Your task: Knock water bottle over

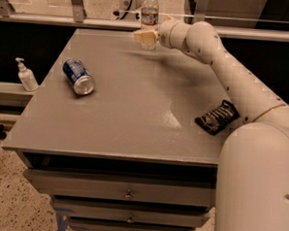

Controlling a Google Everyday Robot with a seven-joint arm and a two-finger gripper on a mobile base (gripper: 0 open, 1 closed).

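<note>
Water bottle [149,11] stands upright at the far edge of the surface [134,117], upper middle of the frame, with the tool [145,36], mostly open and closing, low beside it, so a sideways push higher up the body would likely topple it best.

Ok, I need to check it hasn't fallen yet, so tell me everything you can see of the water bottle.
The water bottle is clear ribbed plastic with a white cap and a label band around its middle. It stands upright at the far edge of the table. The gripper sits right in front of its lower part, with the base showing below; whether they touch cannot be told.
</note>
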